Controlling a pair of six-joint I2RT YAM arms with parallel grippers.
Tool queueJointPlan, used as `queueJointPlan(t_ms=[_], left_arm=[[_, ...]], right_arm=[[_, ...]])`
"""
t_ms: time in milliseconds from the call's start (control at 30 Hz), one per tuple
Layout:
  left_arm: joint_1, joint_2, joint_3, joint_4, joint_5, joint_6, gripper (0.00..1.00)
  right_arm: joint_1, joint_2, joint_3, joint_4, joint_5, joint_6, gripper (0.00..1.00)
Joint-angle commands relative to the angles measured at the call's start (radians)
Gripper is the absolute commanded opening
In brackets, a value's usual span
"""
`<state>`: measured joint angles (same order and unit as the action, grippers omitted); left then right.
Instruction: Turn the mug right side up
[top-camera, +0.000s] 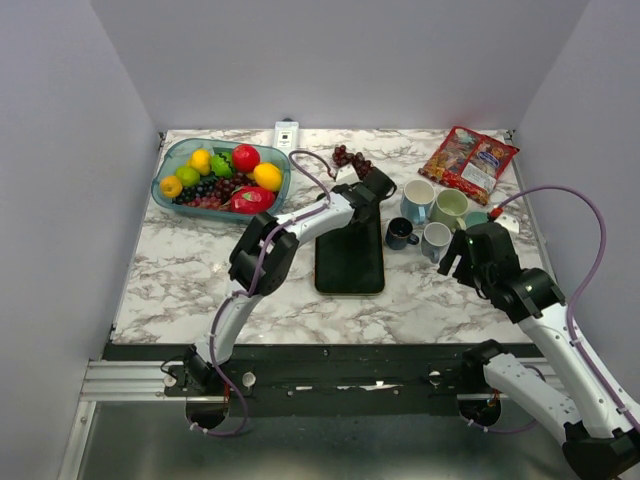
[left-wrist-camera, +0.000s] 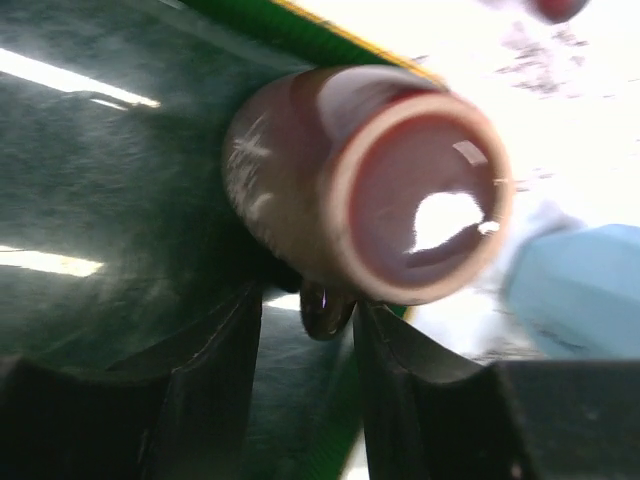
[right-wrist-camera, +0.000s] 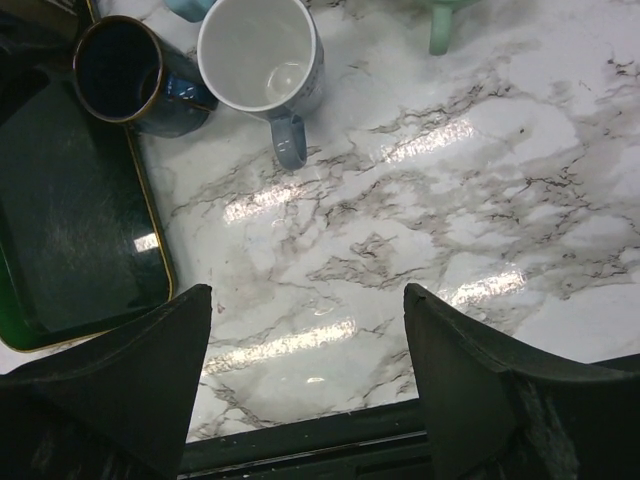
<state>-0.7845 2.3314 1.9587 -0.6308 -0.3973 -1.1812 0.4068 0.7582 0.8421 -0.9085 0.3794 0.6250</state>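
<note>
Top external view: the left end effector (top-camera: 376, 185) is at the far end of the dark rectangular tray (top-camera: 350, 262) and hides the mug. The right end effector (top-camera: 458, 258) hangs to the right of the tray.

Left wrist view: the mug (left-wrist-camera: 400, 190) stands upright on the tray's glossy dark-green surface, with its mouth facing the camera. It is a reddish-brown glazed cylinder with a paler rim and whitish flecks on its wall. Its dark handle points down between the black fingers (left-wrist-camera: 220, 390), which sit close together. I cannot tell whether they pinch it.

Right wrist view: the end effector is spread wide over the grey-veined marble table (right-wrist-camera: 480, 200). A white mug (right-wrist-camera: 262, 55) and a navy mug (right-wrist-camera: 125, 70) stand upright beside the tray's gold edge.
</note>
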Motion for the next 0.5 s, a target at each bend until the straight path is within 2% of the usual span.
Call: queueJointPlan(t_ms=[0, 200, 267, 400, 467], left_arm=[[0.007, -0.090, -0.098, 0.016, -0.074, 0.055, 0.46], [0.007, -0.179, -0.227, 0.083, -0.087, 0.155, 0.44], [0.007, -0.208, -0.257, 0.150, -0.058, 0.259, 0.48], [0.007, -0.225, -0.251, 0.186, -0.028, 0.429, 0.63], [0.005, -0.225, -0.242, 0.183, -0.038, 0.513, 0.64]], right_arm=[[0.006, -0.003, -0.024, -0.015, 0.012, 0.012, 0.84], [0.004, -0.003, -0.040, 0.002, 0.009, 0.030, 0.84], [0.006, -0.003, -0.046, 0.008, 0.007, 0.031, 0.84], [0.004, 0.004, -0.052, 0.022, 0.000, 0.030, 0.84], [0.006, 0.015, -0.049, 0.028, -0.007, 0.027, 0.84]])
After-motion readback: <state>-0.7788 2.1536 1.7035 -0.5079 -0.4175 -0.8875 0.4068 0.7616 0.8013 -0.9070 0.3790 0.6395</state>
